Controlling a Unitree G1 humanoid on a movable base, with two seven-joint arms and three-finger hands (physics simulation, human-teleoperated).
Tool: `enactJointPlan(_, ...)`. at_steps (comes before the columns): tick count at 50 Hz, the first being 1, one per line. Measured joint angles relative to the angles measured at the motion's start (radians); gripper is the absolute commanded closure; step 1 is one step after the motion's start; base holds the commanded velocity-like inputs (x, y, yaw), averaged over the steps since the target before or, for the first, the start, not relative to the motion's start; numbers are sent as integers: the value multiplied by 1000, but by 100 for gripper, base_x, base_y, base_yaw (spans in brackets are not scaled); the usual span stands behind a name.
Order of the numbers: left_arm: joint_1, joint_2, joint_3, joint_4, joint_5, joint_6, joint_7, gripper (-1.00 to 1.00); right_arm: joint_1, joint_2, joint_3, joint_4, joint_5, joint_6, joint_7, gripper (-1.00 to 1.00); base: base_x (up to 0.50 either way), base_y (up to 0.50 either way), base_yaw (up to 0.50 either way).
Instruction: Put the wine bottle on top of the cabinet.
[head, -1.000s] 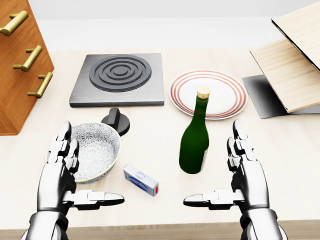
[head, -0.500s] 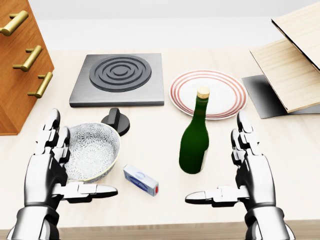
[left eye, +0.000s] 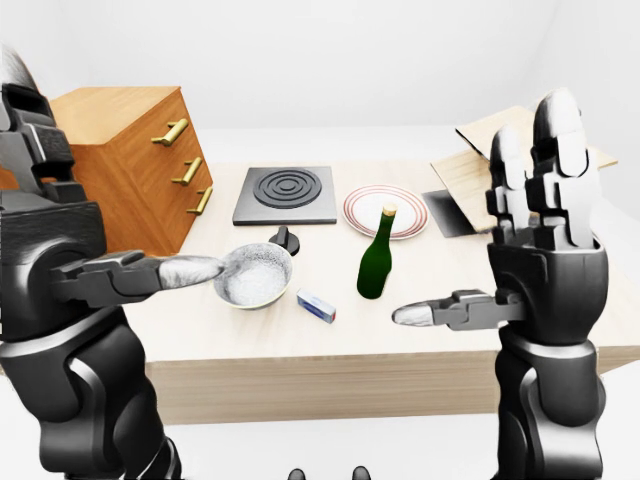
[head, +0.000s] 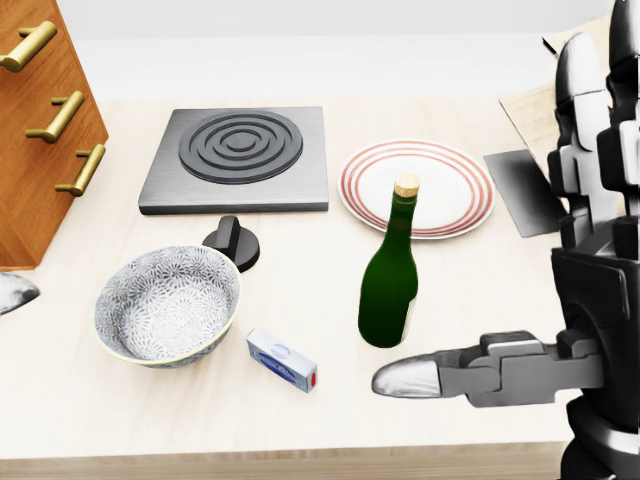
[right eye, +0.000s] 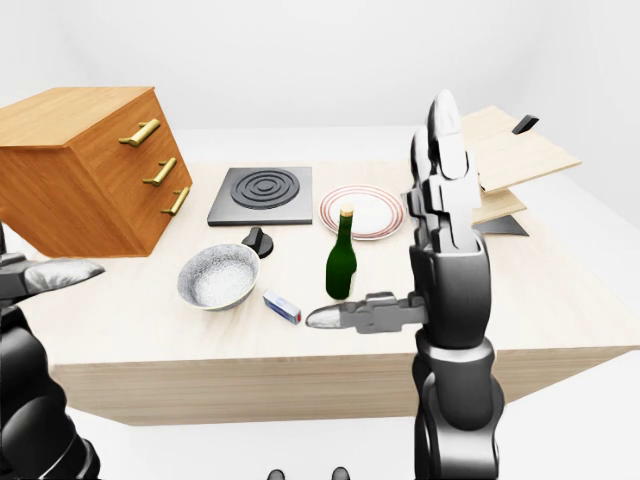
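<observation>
The table (head: 330, 90) is a pale wood slab standing in a plain white room; every position below is referenced to the wine bottle (head: 389, 280), which stands upright near the table's middle in the head view.

The cabinet (right eye: 75, 170), a brown wooden unit with three brass handles, stands on the table well to the left of the wine bottle and apart from it. Its top is bare.

The right hand (head: 590, 290) is raised to the right of the wine bottle with its fingers (head: 590, 110) extended upward and its thumb extended leftward, ending just below the bottle's base in the head view. The hand is spread wide, holds nothing, and is apart from the bottle.

The left hand (left eye: 50, 240) is raised well to the left of the wine bottle, likewise spread, with its thumb pointing rightward, short of the bowl (head: 168, 305). It holds nothing.

The hob plate (head: 238, 158) lies above-left of the bottle. The striped plate (head: 450, 190) lies directly above it. The wooden boards (right eye: 510, 165) lie upper right. The bowl sits to the left, the black knob (head: 232, 242) beside it. The small blue-white box (head: 282, 359) lies lower left.
</observation>
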Motion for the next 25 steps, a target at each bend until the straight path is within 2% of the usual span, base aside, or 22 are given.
enactJointPlan(6, -48, 73, 90, -107, -160, 0, 85, -100, -19, -5, 19, -127, -44, 0, 16, -100, 0, 3, 0)
enactJointPlan(11, -63, 121, 121, -146, -247, 0, 138, -100, -30, -9, 33, -181, -91, 0, 27, -100, 0, 50, 0)
enactJointPlan(17, -70, 155, 136, -160, -299, 0, 173, -100, -41, -3, 44, -210, -130, 0, 42, -100, 0, 50, 0)
enactJointPlan(25, -68, 170, 138, -171, -319, 0, 189, -100, -44, 5, 48, -221, -153, 0, 54, -100, 0, 50, 0)
